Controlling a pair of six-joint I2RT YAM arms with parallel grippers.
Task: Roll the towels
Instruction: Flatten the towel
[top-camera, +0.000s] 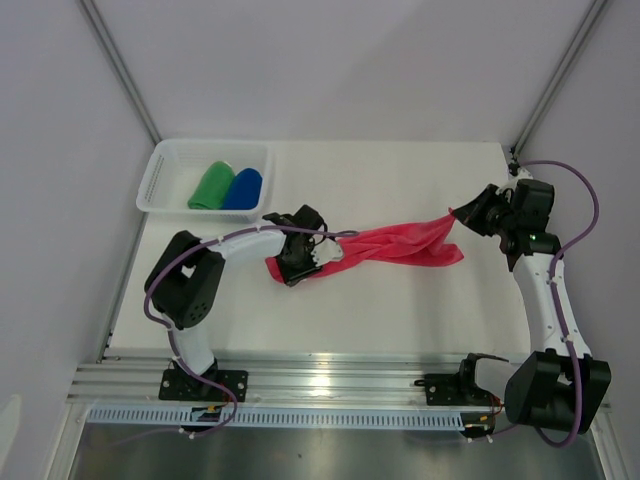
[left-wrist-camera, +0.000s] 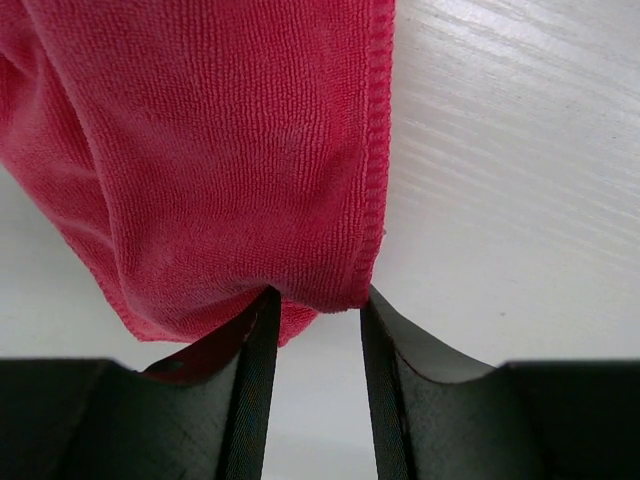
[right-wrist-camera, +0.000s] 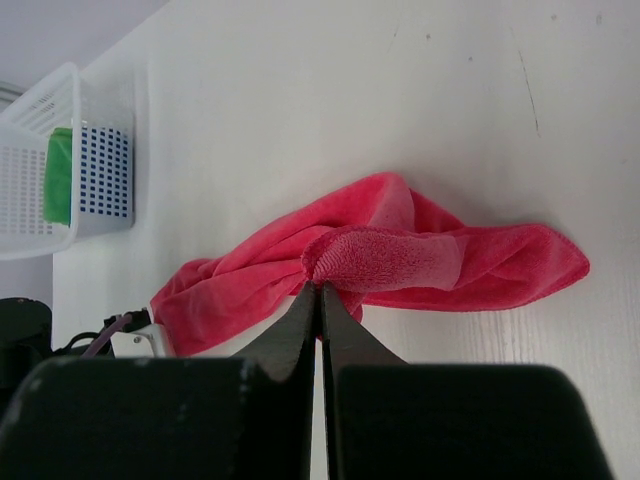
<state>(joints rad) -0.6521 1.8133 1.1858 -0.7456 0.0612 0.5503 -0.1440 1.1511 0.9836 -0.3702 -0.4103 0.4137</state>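
Right of the white mesh basket, the pink-red towel: right gripper pinches one end tight; left gripper (jaws part-open) straddles the other.

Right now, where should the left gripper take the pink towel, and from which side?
Grip the pink towel at its left end, by the stitched hem, coming from the left, lengthwise: the hem lies between the left gripper fingers; the right gripper pinches the other end.
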